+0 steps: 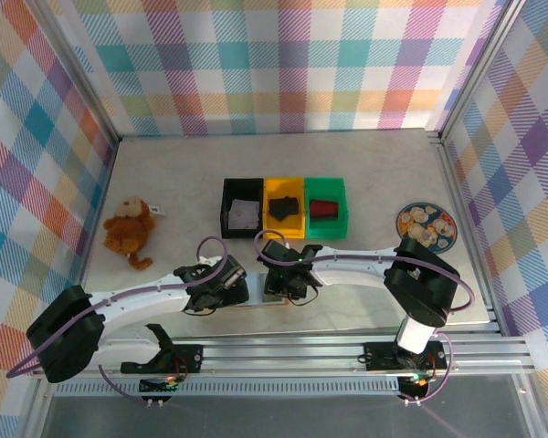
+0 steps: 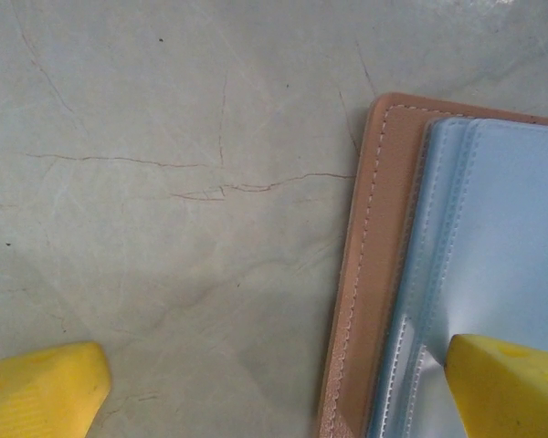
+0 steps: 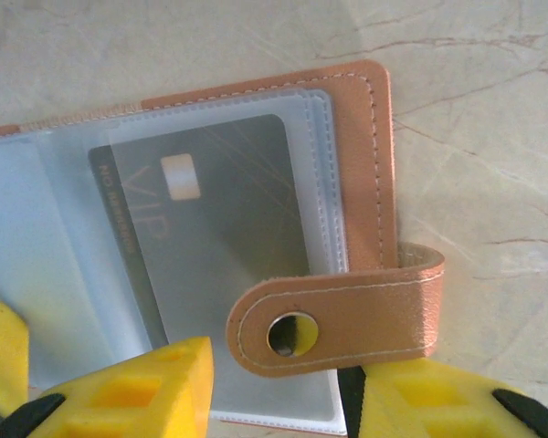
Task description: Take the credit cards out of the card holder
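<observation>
The tan card holder (image 3: 376, 155) lies open flat, a grey card (image 3: 228, 219) inside its clear sleeve (image 3: 321, 182).

In the right wrist view the card holder (image 3: 370, 155) is cut off by the picture's left edge, its strap (image 3: 365, 315) and the right gripper (image 3: 283, 360) hide part of the grey card (image 3: 228, 201), and the card's small side print is too blurred to read.

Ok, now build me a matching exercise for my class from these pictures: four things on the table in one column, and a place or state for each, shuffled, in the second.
Things:
1 card holder
2 plush monkey
3 round plate
4 green bin

Descriptions:
A far left of the table
B holds a dark red item
C lies open, a card in its clear sleeve
D far right of the table

Pairs: 1-C; 2-A; 3-D; 4-B
</observation>
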`<state>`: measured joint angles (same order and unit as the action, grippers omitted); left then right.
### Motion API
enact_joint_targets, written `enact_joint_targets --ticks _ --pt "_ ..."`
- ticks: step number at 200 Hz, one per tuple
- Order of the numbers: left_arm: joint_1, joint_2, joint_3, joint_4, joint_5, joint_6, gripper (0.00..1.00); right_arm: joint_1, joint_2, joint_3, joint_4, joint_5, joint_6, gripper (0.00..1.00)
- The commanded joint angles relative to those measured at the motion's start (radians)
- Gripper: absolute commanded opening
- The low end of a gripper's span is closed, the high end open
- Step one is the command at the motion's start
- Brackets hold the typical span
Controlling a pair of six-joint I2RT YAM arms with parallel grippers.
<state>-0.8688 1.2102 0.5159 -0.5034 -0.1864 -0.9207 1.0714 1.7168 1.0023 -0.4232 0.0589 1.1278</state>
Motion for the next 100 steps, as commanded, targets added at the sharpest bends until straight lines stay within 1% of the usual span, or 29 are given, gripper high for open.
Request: enact_joint_targets --ticks 1,29,70,100 --pt "-0.013 0.047 -0.037 0.032 0.038 -0.025 0.96 -0.006 -0.013 -0.039 0.067 -0.016 -0.019 0.42" --pt "-0.015 0.065 -0.047 0.055 0.043 -0.030 0.96 -0.007 -0.057 -0.084 0.144 -0.015 -0.030 0.43" --pt "-0.030 0.114 -0.050 0.098 0.058 -0.039 0.96 -0.007 -0.051 -0.091 0.215 -0.079 -0.057 0.43" --pt "-0.041 0.140 -0.045 0.110 0.061 -0.040 0.96 -0.007 -0.055 -0.089 0.196 -0.059 -0.053 0.43"
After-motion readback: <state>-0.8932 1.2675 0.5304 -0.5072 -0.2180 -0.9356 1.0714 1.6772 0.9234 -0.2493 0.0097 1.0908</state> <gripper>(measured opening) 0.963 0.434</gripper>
